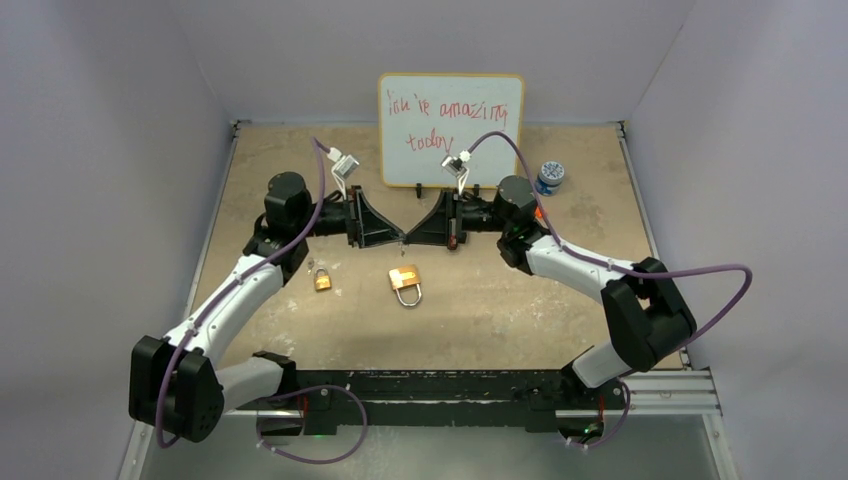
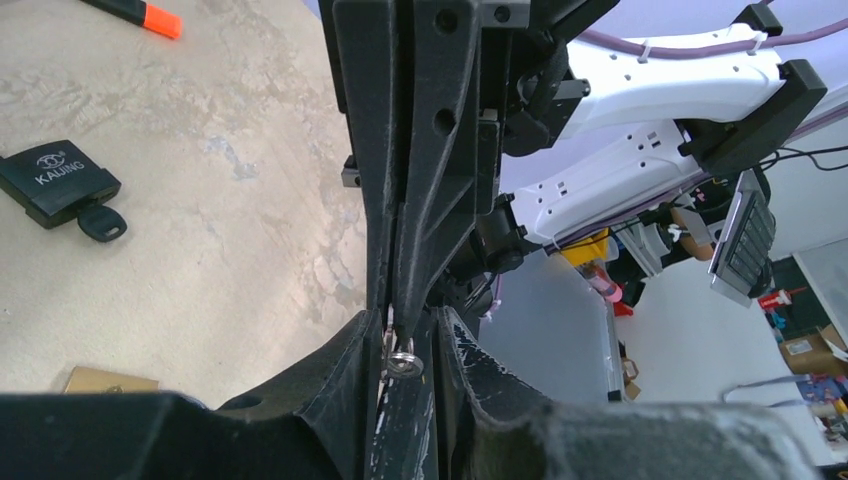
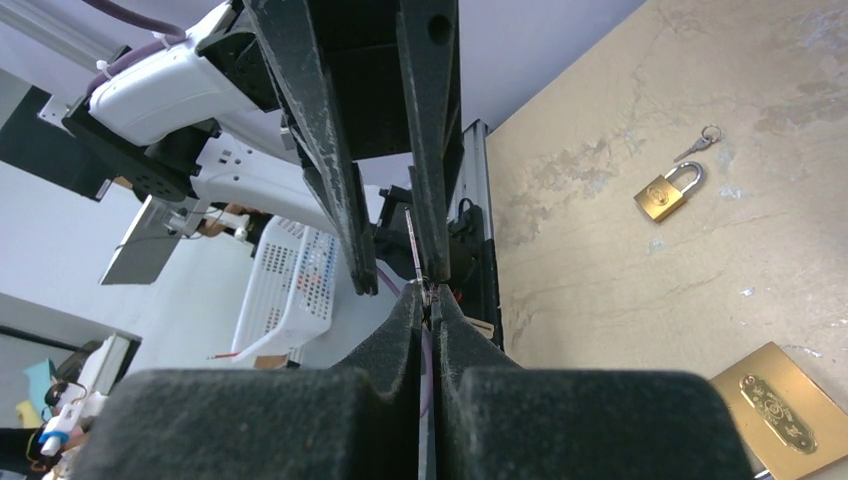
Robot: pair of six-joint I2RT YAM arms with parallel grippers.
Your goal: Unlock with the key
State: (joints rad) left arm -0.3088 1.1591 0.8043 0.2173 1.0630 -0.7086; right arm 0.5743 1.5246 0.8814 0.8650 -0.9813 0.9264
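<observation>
Meeting fingertip to fingertip, right gripper (image 3: 428, 300) clenched on key (image 3: 413, 245); left gripper (image 2: 405, 340) jaws parted

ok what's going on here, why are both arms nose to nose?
The arms meet tip to tip above the table, over a key. The right gripper is shut on the key. The left gripper has its fingers open on either side of it. The larger brass padlock and the small brass padlock lie on the table below, clear of both grippers, so unlocking hasn't started.
</observation>
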